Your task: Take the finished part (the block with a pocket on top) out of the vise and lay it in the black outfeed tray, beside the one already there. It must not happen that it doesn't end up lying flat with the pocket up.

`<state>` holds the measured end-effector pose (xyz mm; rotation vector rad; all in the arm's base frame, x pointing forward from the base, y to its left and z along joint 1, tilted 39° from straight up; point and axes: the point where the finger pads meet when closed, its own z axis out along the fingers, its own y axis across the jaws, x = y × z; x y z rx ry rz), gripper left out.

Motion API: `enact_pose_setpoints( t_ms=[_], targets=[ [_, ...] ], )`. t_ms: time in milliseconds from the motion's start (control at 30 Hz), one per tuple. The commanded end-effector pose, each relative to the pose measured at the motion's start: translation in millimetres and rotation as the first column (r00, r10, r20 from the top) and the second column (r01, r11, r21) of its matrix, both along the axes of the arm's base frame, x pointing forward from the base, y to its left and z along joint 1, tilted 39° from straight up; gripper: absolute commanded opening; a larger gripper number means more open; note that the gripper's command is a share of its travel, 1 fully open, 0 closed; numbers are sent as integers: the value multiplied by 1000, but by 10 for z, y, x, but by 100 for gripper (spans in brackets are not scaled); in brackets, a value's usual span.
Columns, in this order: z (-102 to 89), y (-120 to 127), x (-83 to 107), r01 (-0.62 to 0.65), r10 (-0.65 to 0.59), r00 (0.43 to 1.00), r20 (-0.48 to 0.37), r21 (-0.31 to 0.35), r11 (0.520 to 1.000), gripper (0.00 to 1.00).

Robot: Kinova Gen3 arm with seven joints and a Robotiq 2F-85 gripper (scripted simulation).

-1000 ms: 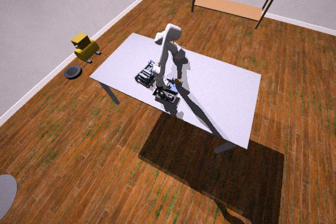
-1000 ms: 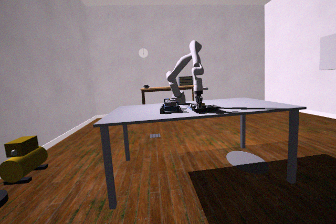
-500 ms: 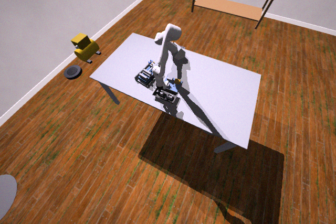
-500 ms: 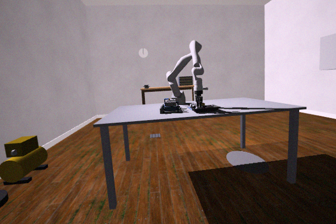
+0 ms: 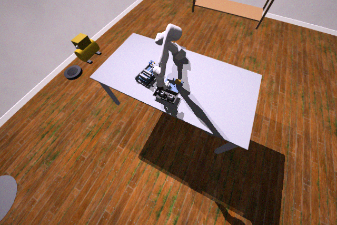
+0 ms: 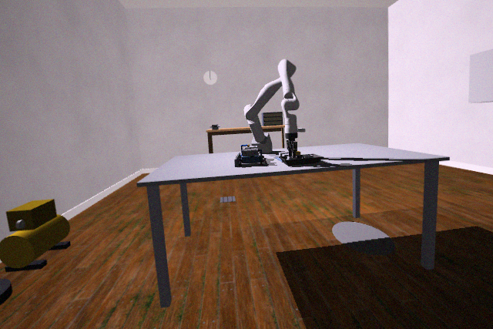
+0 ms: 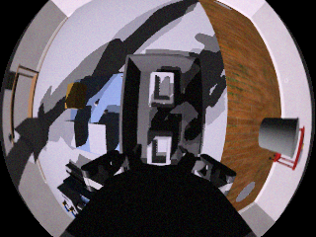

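The black outfeed tray (image 5: pixel 166 96) lies near the table's front edge, right of the vise (image 5: pixel 145 75). In the wrist view the tray (image 7: pixel 165 113) holds two grey blocks with pockets on top: one at the far end (image 7: pixel 162 86) and one at the near end (image 7: pixel 158 148). My gripper (image 7: pixel 159 150) points straight down over the near block, and its fingers stand apart on either side of it. The near block rests in the tray. The gripper (image 6: pixel 292 154) sits low in the tray (image 6: pixel 301 159). The vise (image 6: pixel 249 157) jaws show no block that I can make out.
A light blue mat (image 5: pixel 172 86) with a small orange object (image 5: pixel 178 81) lies just behind the tray. The table edge runs close in front of the tray. A yellow machine (image 5: pixel 85 47) and a dark disc (image 5: pixel 72 71) sit on the floor.
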<state>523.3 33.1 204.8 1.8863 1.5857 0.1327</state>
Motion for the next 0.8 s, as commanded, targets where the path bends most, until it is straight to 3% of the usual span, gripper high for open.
enact_pose_setpoints(
  t_ms=[0, 433, 767],
  targets=[
    [4, 5, 1, -1, 1, 1000, 1, 0, 1000, 67],
    [24, 16, -11, -1, 1, 1000, 1, 0, 1000, 67],
    [192, 105, -113, -1, 1, 1000, 1, 0, 1000, 67]
  ],
)
